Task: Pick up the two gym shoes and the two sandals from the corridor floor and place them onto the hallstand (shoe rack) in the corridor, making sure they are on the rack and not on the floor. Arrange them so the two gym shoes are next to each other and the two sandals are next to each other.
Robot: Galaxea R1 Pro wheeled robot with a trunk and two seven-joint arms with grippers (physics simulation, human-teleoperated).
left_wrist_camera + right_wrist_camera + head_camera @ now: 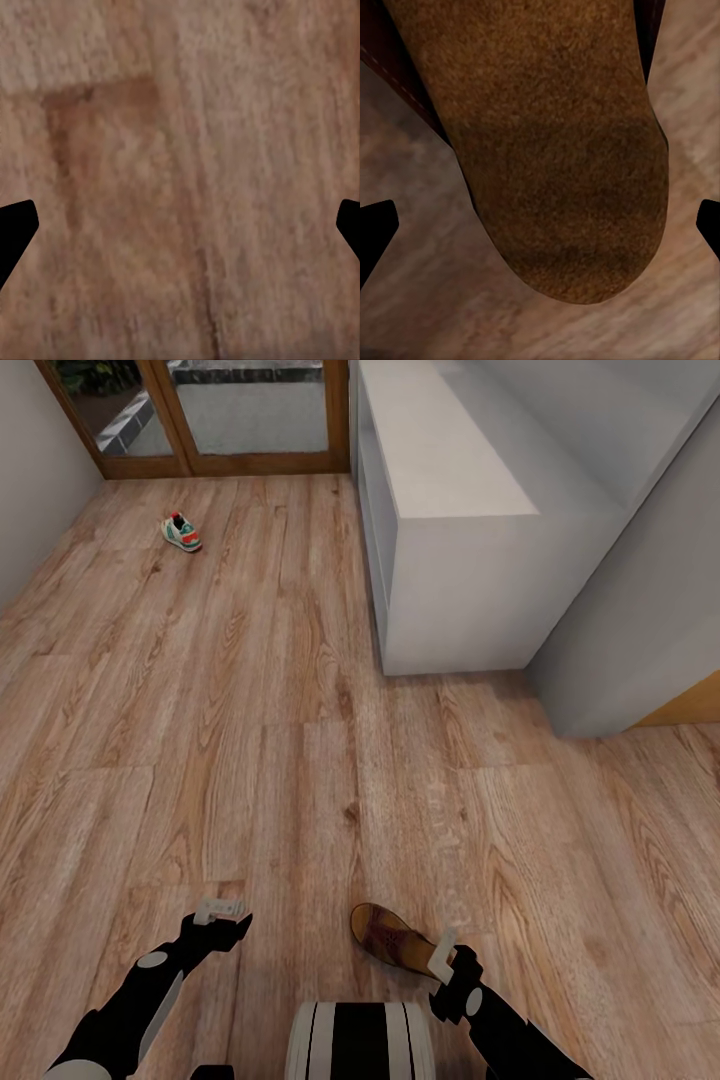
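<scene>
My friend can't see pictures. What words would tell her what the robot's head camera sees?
A dark-brown leather sandal lies on the light wood-plank floor beside the robot's right gripper, its left gripper alongside. Farther off, one white sneaker with teal stripes lies near a wood-framed glass door, left of a long white bench unit.

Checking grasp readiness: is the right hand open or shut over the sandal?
Open: right hand fingertips sit wide apart, flanking the sandal without touching it.

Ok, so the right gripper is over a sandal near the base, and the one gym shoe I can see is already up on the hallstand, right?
Not quite. The gym shoe lies on the corridor floor near the glass door, left of the hallstand, as the head view shows. The rest holds: the right gripper is over a sandal near the base.
</scene>
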